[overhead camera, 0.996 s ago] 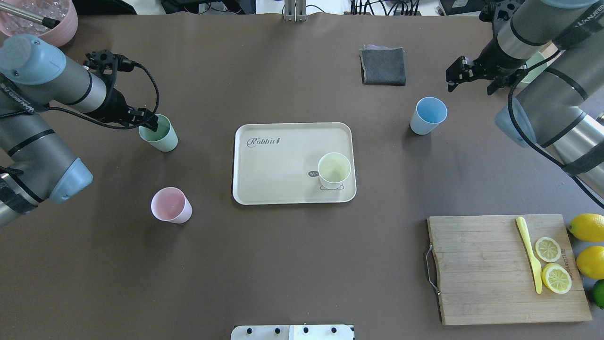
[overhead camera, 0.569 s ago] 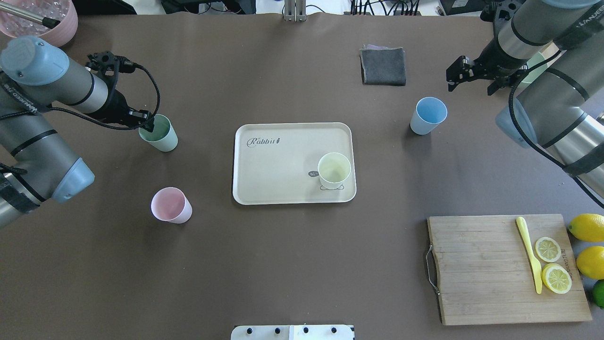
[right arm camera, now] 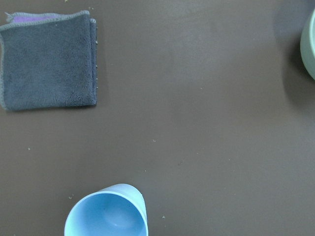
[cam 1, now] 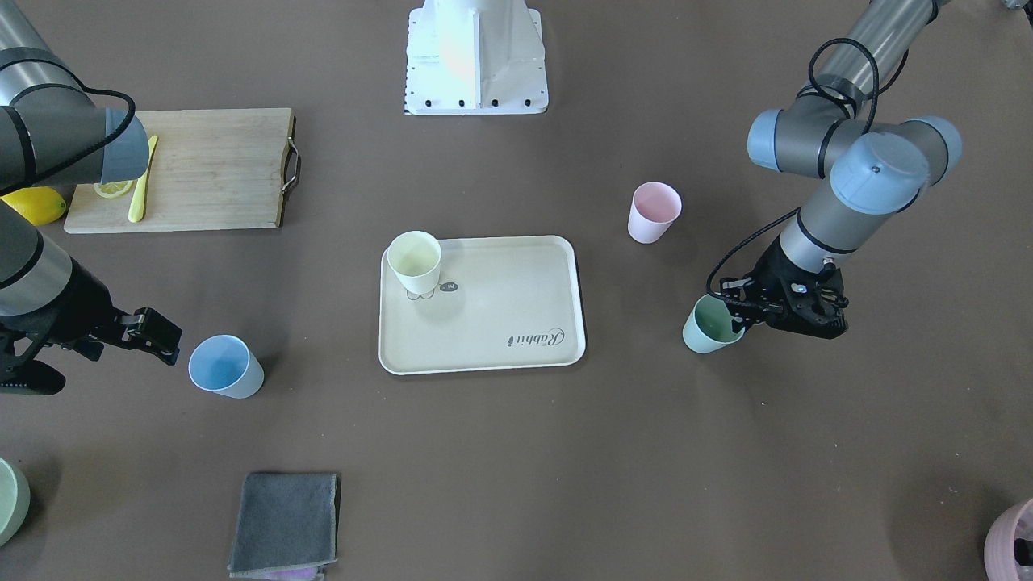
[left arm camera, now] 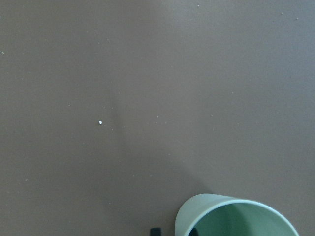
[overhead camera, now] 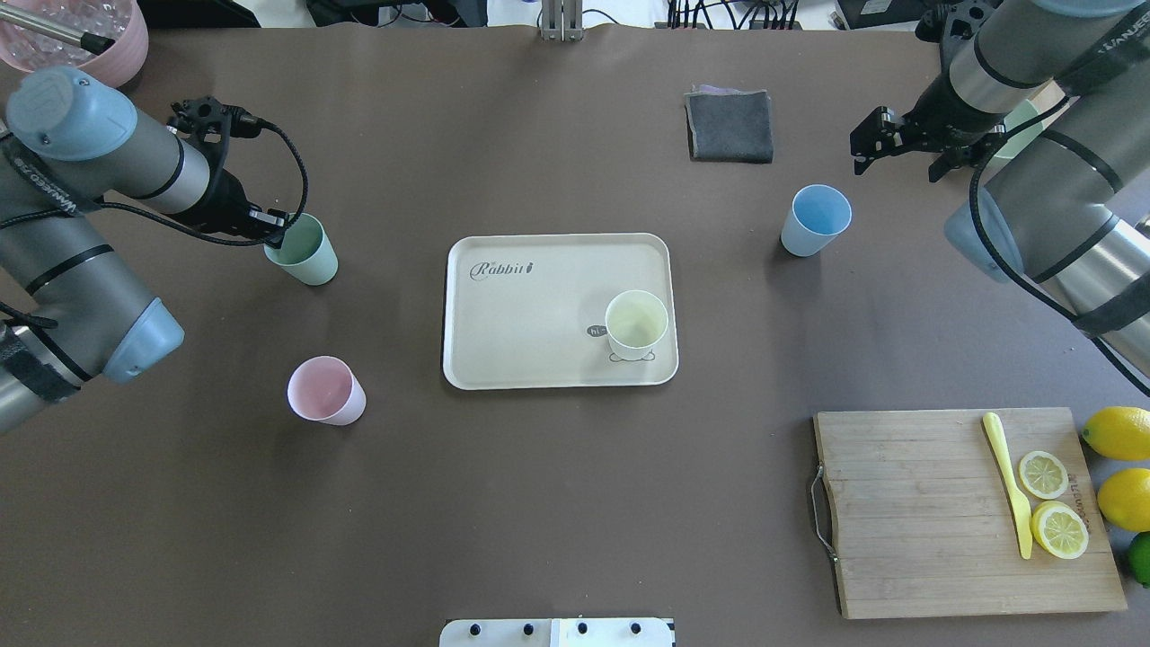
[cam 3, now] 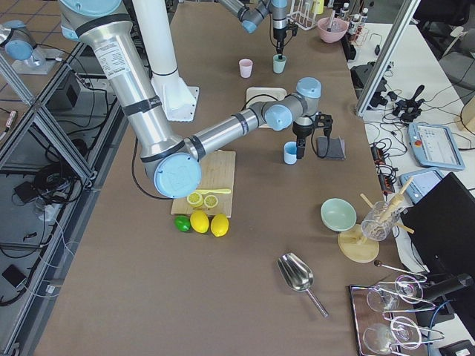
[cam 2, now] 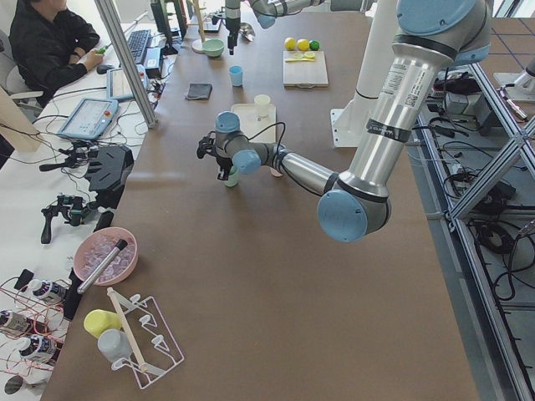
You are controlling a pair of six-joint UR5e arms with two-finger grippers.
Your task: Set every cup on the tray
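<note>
The cream tray (overhead camera: 521,305) (cam 1: 500,298) lies mid-table with the yellow cup (overhead camera: 636,322) (cam 1: 414,258) upright on its corner. The mint green cup (overhead camera: 305,253) (cam 1: 704,332) (left arm camera: 236,219) is left of the tray. My left gripper (overhead camera: 275,226) (cam 1: 733,311) is shut on its rim, one finger inside and one outside. The pink cup (overhead camera: 323,389) (cam 1: 652,210) stands on the table nearer my base. The blue cup (overhead camera: 816,218) (cam 1: 224,367) (right arm camera: 106,216) stands right of the tray. My right gripper (overhead camera: 898,166) (cam 1: 105,363) is open and empty, just beyond it.
A folded grey cloth (overhead camera: 729,126) (right arm camera: 47,59) lies at the far middle. A wooden cutting board (overhead camera: 916,512) with a yellow knife and lemon slices sits near right, lemons (overhead camera: 1119,431) beside it. A mauve pot (overhead camera: 117,54) is far left, a pale green bowl (cam 1: 8,500) far right.
My left gripper has come down slightly at the mint green cup's rim, and the cup has barely moved. The right arm has barely moved.
</note>
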